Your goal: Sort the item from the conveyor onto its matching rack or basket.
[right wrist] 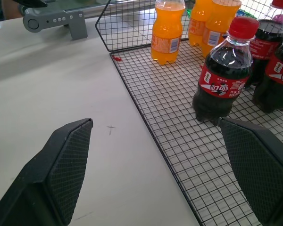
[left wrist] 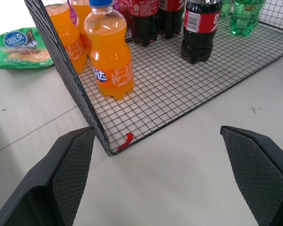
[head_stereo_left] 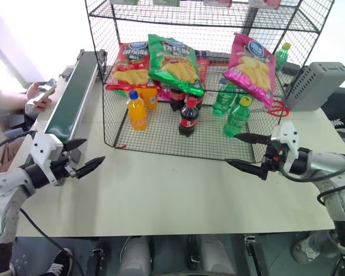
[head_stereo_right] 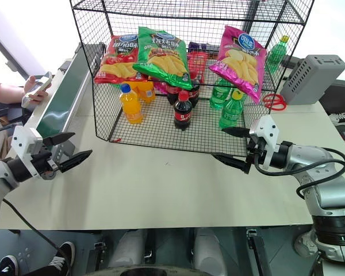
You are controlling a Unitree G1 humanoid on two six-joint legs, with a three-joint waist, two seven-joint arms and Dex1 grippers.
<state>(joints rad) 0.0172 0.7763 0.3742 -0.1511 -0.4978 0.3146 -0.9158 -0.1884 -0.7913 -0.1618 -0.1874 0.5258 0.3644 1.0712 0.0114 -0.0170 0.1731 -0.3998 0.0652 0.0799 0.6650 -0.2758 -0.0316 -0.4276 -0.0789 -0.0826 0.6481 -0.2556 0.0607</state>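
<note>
Silver arms — black claws [head_stereo_left: 84,157]
</note>
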